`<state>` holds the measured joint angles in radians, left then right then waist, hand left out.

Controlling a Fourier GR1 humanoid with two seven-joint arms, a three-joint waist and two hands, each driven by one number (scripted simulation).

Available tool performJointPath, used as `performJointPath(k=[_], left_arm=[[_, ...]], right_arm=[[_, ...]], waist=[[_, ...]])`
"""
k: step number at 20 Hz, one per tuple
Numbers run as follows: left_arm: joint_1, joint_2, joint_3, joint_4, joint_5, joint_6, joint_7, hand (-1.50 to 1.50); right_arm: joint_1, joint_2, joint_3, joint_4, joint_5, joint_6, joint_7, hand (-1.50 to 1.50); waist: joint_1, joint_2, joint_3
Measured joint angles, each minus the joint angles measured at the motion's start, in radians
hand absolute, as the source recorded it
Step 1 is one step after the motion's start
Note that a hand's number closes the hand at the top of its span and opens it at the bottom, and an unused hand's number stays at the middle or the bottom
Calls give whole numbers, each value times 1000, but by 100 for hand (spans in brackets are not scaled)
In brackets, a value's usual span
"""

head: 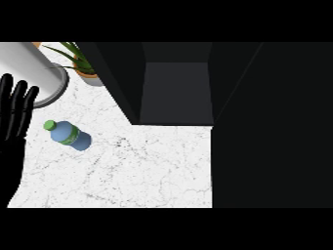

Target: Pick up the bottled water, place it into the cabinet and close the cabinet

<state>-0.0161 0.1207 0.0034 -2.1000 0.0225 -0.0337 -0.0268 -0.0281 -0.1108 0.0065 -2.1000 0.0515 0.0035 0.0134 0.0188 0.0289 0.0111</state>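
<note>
Here, in the head view, we are looking steeply down on a white marbled table [140, 166]. The left hand [2, 129] is resting at the view's left edge. Its fingers [7, 93] are pointing up, straight and spread apart, and they are holding nothing.

The bottled water [69, 135] is sitting on the table just to the right of that hand and apart from it. Its green cap is pointing toward the upper left, and we are not able to tell whether it is standing or lying. It is sitting well to the left of the cabinet [176, 88], whose dark inside is showing open toward us at the top middle.

Behind the bottle, a pale cylinder [17, 63] is standing at the upper left, with a potted plant [82, 61] just beside it, between the cylinder and the cabinet.
</note>
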Motion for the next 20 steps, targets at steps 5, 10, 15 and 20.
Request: performJointPath(k=[5, 10, 15, 20], left_arm=[[24, 61, 51, 7, 146, -127, -5, -150], [79, 84, 26, 31, 370, -237, 122, -150], [166, 143, 70, -75, 581, -269, 270, -150], [235, 177, 114, -203, 706, -246, 380, -150]], right_arm=[[100, 15, 9, -31, -25, 20, -30, -150], [184, 35, 67, -87, -149, 80, 52, -150], [307, -1, 54, -237, -290, 138, 147, -150], [354, -35, 0, -294, -339, 168, 202, -150]], waist=[[-17, -22, -8], [-22, -30, -10], [-21, -34, -11], [-19, -34, -11]])
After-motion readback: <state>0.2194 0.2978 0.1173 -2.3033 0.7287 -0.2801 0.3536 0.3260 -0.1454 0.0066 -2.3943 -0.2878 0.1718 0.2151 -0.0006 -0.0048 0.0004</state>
